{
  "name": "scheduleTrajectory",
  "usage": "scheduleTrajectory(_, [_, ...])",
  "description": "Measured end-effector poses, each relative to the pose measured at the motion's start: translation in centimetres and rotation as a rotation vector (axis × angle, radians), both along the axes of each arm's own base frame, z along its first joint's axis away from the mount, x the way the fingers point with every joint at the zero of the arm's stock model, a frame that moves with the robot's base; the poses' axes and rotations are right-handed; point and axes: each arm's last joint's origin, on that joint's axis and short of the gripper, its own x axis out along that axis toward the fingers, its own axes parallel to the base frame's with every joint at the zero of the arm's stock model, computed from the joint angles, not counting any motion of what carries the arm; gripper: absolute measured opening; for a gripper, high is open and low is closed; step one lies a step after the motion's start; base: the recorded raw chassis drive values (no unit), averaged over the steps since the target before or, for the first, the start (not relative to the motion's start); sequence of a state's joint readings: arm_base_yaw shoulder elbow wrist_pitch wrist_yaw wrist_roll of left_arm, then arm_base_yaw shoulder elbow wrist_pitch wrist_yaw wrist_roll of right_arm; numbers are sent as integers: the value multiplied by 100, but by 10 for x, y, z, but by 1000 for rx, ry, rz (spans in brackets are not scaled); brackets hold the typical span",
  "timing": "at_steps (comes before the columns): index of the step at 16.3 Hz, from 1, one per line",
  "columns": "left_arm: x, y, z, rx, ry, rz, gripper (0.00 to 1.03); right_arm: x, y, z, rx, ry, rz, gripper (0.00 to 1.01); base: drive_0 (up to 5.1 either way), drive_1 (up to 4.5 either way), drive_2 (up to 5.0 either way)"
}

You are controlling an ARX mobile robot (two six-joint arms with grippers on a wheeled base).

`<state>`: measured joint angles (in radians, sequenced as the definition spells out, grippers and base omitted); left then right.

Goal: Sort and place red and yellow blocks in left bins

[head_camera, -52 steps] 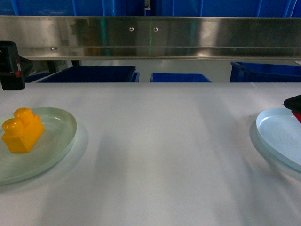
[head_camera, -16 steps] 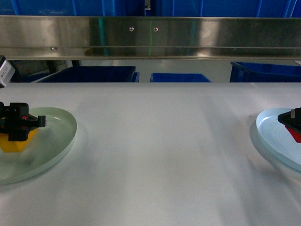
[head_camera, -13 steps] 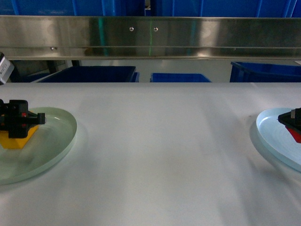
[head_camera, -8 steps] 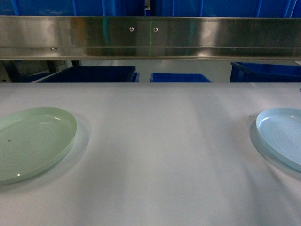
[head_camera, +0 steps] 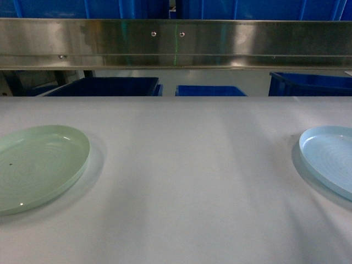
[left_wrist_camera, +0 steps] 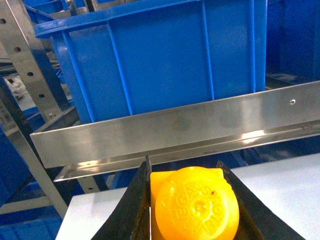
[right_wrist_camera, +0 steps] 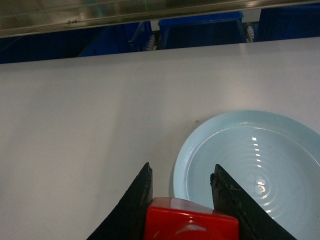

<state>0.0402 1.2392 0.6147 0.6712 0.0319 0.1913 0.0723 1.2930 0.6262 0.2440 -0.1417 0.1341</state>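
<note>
The orange-yellow brick (left_wrist_camera: 195, 207) is being pinched between the dark fingers (left_wrist_camera: 131, 210) of the left gripper (left_wrist_camera: 192, 200), one finger pressing each flank, with a round embossed stud facing the left wrist camera. It is being carried clear of the white table (head_camera: 181, 181), level with a steel rail (left_wrist_camera: 200, 130), and a large blue crate (left_wrist_camera: 160, 55) with ribbed sides is standing on the shelving behind and above that rail. The red block (right_wrist_camera: 191, 220), of which only the top edge is being shown at the bottom of the right wrist view, is likewise being clamped between the fingers (right_wrist_camera: 135, 205) of the right gripper (right_wrist_camera: 187, 212), just beside and above the near rim of the pale blue plate (right_wrist_camera: 245, 165). Compared with earlier, when both grippers were being closed over the blocks on the plates, the head view is now showing the pale green plate (head_camera: 38, 165) and the blue plate bare, with neither arm being seen there. Both picks are therefore being judged complete, and the transport stage is being entered. The yellow brick is being held facing a crate, though whether that crate is the intended bin cannot be told. The red block is being held well away from any bin, so a longer carry across to the left is being expected.
</note>
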Motion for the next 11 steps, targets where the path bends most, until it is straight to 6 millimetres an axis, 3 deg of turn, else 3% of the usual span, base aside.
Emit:
scheduleTrajectory(3, [-12,0,12,1,-15,-3,27,0,0,5,0,-29,-15,29,0,0,0])
scheduleTrajectory(5, [-18,1,19,1,-68,1,27,-6,-1,21,15,-113,-30,29,0,0,0])
scheduleTrajectory(8, [-20,-1,14,-5,-58,7,27,-13,-2,37,31,-198,-48,29,0,0,0])
scheduleTrajectory(11, [-19,-1,11,-8,-52,6,27,-13,-2,37,30,-192,-47,29,0,0,0])
